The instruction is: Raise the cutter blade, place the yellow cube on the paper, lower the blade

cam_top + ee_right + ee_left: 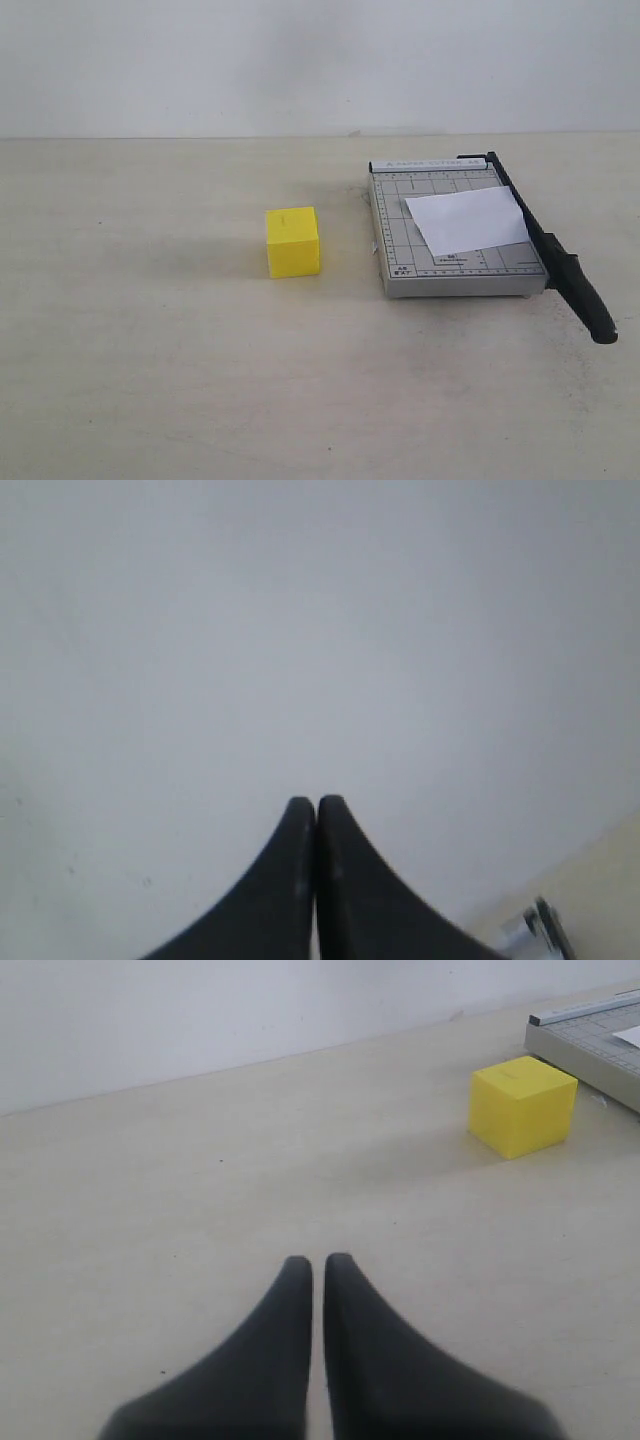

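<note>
The left gripper [318, 1260] shows two matte black fingers [260, 1370], wide at the base and sweeping inward in a smooth concave curve to slim, rounded tips. The right gripper [316, 802] shows the same pair of plain black fingers [270, 900], with a slight sheen along their inner edges.

Location: plain laboratory-type test bench.
Beige tabletop [150, 380] against blank white wall [300, 60]; it carries a grey gridded cutter board [392, 235] and a yellow cube [292, 242].

Frontal exterior, low left wrist: yellow cube [292, 243] in both
</note>
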Controlling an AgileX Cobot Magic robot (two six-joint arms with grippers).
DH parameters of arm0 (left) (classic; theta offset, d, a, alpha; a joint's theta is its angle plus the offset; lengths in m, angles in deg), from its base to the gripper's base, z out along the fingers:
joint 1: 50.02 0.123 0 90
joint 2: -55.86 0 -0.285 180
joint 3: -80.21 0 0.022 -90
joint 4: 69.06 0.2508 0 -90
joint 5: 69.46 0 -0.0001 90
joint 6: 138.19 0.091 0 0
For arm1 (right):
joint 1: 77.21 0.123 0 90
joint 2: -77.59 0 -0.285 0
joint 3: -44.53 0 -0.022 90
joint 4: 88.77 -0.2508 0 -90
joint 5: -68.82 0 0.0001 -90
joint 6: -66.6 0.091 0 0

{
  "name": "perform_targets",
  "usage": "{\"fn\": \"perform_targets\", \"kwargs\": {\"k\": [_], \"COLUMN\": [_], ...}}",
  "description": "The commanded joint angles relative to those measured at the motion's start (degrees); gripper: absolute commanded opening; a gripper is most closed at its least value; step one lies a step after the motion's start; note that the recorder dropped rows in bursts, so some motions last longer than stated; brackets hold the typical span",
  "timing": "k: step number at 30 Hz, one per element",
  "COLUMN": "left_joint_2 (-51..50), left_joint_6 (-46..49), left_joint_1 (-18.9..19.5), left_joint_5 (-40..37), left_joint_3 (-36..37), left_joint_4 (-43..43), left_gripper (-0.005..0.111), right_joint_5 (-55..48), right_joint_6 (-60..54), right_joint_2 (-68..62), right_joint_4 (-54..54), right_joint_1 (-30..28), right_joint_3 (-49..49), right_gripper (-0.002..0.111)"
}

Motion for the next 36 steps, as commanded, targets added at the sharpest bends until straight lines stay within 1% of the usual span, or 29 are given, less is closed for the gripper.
{"fn": "perform_targets", "kwargs": {"k": [1,3,5,7,10,13,15,16,20,22,24,27,29,32,34,35,36], "left_joint_2": [0.2,0.2,0.2,0.2,0.2,0.2,0.2,0.2,0.2,0.2,0.2,0.2,0.2,0.2,0.2,0.2,0.2], "left_joint_6": [-0.4,-0.4,-0.4,-0.4,-0.4,-0.4,-0.4,-0.4,-0.4,-0.4,-0.4,-0.4,-0.4,-0.4,-0.4,-0.4,-0.4], "left_joint_1": [0.0,0.0,0.0,0.0,0.0,0.0,0.0,0.0,0.0,0.0,0.0,0.0,0.0,0.0,0.0,0.0,0.0], "left_joint_5": [0.2,0.2,0.2,0.2,0.2,0.2,0.2,0.2,0.2,0.2,0.2,0.2,0.2,0.2,0.2,0.2,0.2], "left_joint_3": [0.0,0.0,0.0,0.0,0.0,0.0,0.0,0.0,0.0,0.0,0.0,0.0,0.0,0.0,0.0,0.0,0.0], "left_joint_4": [0.2,0.2,0.2,0.2,0.2,0.2,0.2,0.2,0.2,0.2,0.2,0.2,0.2,0.2,0.2,0.2,0.2], "left_gripper": [0.004,0.004,0.004,0.004,0.004,0.004,0.004,0.004,0.004,0.004,0.004,0.004,0.004,0.004,0.004,0.004,0.004], "right_joint_5": [7.4,2.7,-4.0,-12.2,-27.5,-46.2,-55.3,-57.2,-58.2,-59.0,-59.9,-60.2,-60.4,-59.4,-55.1,-47.0,-41.5], "right_joint_6": [-9.9,-17.2,-25.1,-35.1,-44.7,-46.3,-45.7,-44.8,-39.9,-38.6,-39.0,-39.1,-37.8,-35.7,-36.6,-38.2,-38.3], "right_joint_2": [-2.7,-9.9,-21.5,-34.8,-51.7,-63.2,-68.8,-70.9,-75.3,-76.8,-78.5,-80.5,-80.9,-80.2,-78.6,-75.1,-72.9], "right_joint_4": [-0.5,-0.2,-0.2,-0.2,-0.2,1.1,5.1,7.0,12.5,12.1,10.2,11.7,12.4,10.4,7.1,3.1,1.5], "right_joint_1": [0.1,0.1,0.1,0.1,0.1,0.1,0.1,0.1,0.1,0.1,0.1,0.1,0.1,0.1,0.1,0.1,0.1], "right_joint_3": [4.1,9.9,18.0,26.4,38.2,49.2,54.0,55.0,56.0,56.0,56.0,56.0,56.0,55.6,52.9,46.4,42.0], "right_gripper": [0.000,0.000,0.000,0.000,0.000,0.000,0.000,0.000,0.001,0.008,0.021,0.043,0.050,0.050,0.050,0.050,0.050]}}
